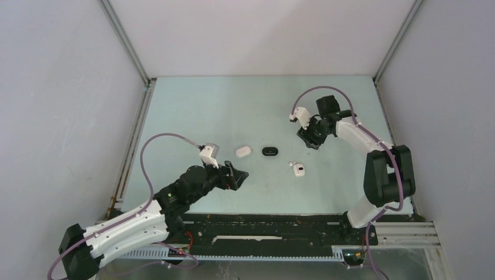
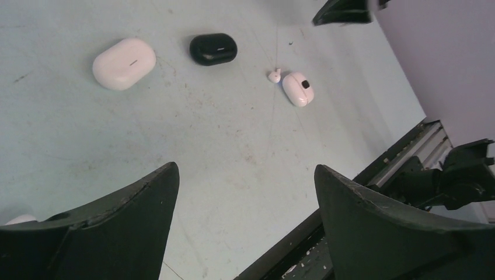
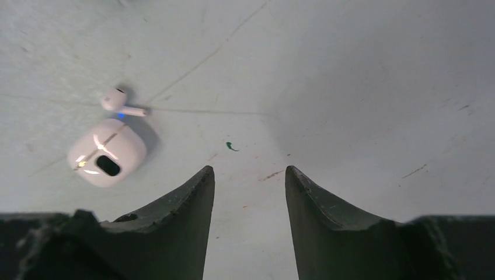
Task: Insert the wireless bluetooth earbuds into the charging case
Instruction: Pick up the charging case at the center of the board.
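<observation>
A tiny white earbud [image 1: 293, 165] is lying on the table [image 1: 198, 111], just beside a small white case [image 1: 299, 170] that has a dark patch on it. In the right wrist view a small blue spot is showing next to the earbud. To the left of them a black case [image 1: 269, 151] is sitting shut. Further left a bigger white case [image 1: 243, 151] is sitting shut too. The three cases are making a loose row across the middle of the table, with gaps between them.

The left gripper [image 1: 238, 175] is tilted well above the table near the bigger white case. Its fingers are standing wide apart and are holding nothing. The right gripper [image 1: 309, 140] is hanging behind the earbud and the small white case, near them but not touching. Its fingers are apart with a narrow gap, and nothing is sitting in that gap.

The table is pale blue-green and is showing thin scratches and small marks. Plain grey walls [image 1: 58, 87] are standing on three sides, with metal rails [image 1: 125, 44] running up the corners. A black strip [image 1: 262, 224] is running along the near edge by the arm bases. Bare table is lying behind the cases and on the far left side.
</observation>
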Robot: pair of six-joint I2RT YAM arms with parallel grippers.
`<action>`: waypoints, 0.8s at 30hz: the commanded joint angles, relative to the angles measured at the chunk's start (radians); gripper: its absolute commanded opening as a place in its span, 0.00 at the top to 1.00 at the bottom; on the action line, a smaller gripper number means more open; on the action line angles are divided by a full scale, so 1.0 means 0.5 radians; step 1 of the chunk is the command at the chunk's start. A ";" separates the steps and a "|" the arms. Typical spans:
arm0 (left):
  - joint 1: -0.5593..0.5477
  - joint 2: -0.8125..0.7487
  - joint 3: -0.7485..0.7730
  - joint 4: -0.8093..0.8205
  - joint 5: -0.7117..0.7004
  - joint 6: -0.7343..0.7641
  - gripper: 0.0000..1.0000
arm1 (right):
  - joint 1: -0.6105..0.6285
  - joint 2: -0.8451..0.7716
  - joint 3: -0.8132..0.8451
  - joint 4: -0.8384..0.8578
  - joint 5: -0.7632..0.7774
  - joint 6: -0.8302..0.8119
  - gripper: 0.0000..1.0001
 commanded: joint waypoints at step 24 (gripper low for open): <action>0.007 -0.307 -0.105 0.028 -0.039 0.067 0.11 | 0.502 0.081 -0.323 -0.122 0.033 -0.504 0.43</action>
